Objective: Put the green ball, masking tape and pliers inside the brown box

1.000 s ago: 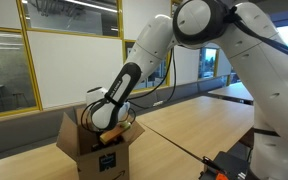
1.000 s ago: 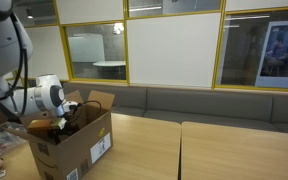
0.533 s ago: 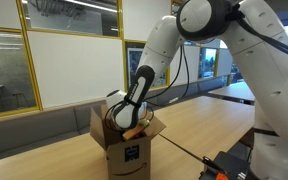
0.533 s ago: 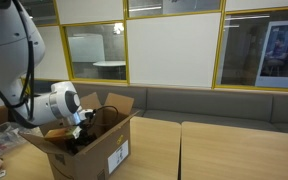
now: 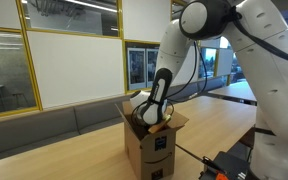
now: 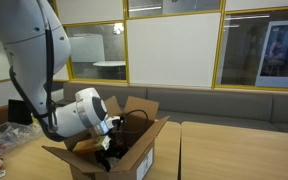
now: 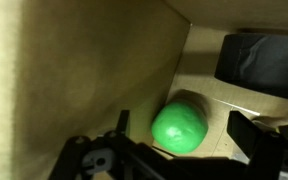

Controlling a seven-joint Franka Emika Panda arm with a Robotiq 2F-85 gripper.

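A: Green ball (image 7: 181,128): where is it being seen?

B: It is being shown in the wrist view, low in the centre of the frame. It is lying on the floor of the brown box (image 7: 74,60), just beside the cardboard wall that is filling the left half.

A: And the masking tape (image 7: 263,63)?

B: A dark round roll is being caught at the upper right edge, cut off by the frame. It is being seen on the same floor, apart from the ball.

A: Gripper (image 7: 182,145)?

B: Its fingers (image 7: 267,148) are being held wide apart, one at the lower left and one at the lower right. The ball is being framed between them. Nothing is being gripped.

A: From outside?

B: In both exterior views the arm (image 5: 172,50) is being seen bent down into the box, with the gripper sunk below the flaps (image 6: 144,108), which are standing open. The box is being carried by the wooden table (image 5: 214,125). A black logo (image 5: 159,148) is being shown on the side facing the camera, low in the centre of that frame.

A: Background?

B: A grey bench (image 6: 224,100) and yellow-framed glass panels (image 6: 174,50) are being seen behind the table.
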